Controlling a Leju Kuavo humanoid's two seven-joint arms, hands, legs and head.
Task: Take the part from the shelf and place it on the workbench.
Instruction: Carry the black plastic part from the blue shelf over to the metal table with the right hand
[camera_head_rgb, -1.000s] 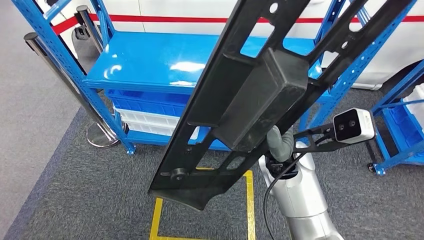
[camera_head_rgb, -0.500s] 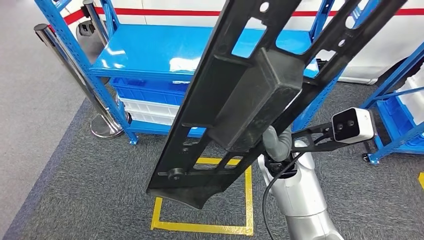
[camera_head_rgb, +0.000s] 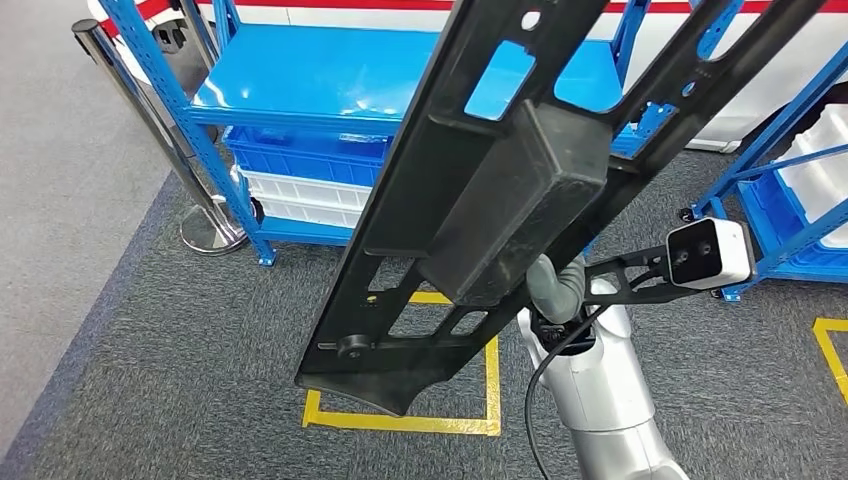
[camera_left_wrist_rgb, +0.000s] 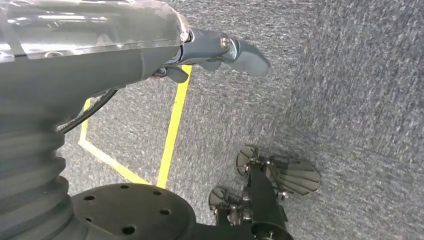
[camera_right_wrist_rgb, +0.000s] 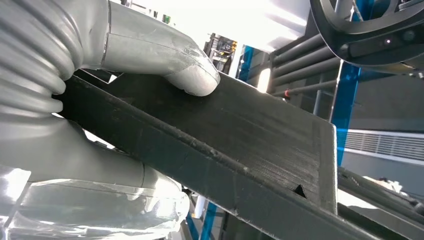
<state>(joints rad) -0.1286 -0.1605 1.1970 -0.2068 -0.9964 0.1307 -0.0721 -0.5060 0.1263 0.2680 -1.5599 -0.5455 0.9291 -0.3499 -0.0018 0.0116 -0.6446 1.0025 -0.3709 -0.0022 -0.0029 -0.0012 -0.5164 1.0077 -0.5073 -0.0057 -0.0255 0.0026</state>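
A long black part (camera_head_rgb: 500, 200), a flat frame with cut-outs and a boxy block in its middle, slants across the head view close to the camera. My right hand (camera_head_rgb: 558, 288) grips it from below, with the grey thumb showing under the block. In the right wrist view the thumb (camera_right_wrist_rgb: 170, 60) presses on the part's (camera_right_wrist_rgb: 260, 140) flat black face. My left hand (camera_left_wrist_rgb: 220, 50) hangs over the grey carpet, its fingers apart and holding nothing. The blue shelf (camera_head_rgb: 340, 80) stands behind the part, its top board bare.
Blue and white bins (camera_head_rgb: 300, 185) fill the shelf's lower levels. A chrome post (camera_head_rgb: 150, 120) stands to its left, and a second blue rack (camera_head_rgb: 790, 200) stands at the right. A yellow taped square (camera_head_rgb: 400, 420) marks the carpet below the part.
The whole scene has slid up the picture, so the camera has moved: the shelf sits higher and more of the yellow square shows. The part stays held in the same place.
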